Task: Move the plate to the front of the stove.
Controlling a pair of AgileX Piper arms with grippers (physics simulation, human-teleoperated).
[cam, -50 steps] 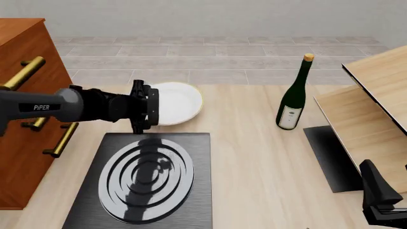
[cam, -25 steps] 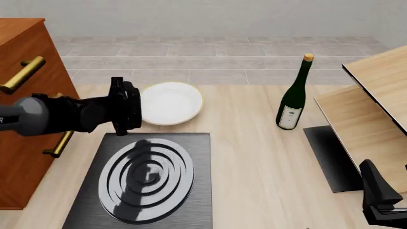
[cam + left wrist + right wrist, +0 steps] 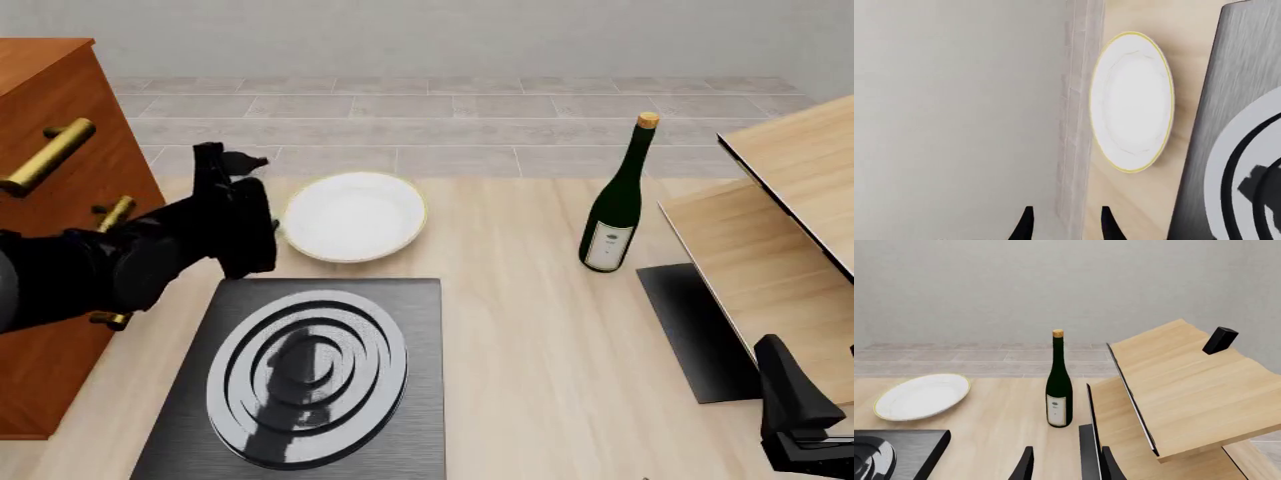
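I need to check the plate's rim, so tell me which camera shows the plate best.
The front view: the plate appears whole and unobstructed from above, just beyond the stove. The left wrist view also shows all of it, but turned sideways and foreshortened. The right wrist view shows it whole but small, at a low slant.

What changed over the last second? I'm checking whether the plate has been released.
The left gripper drew back leftward off the plate, which now lies bare beyond the stove. Plate, stove, wine bottle and right arm stayed put.
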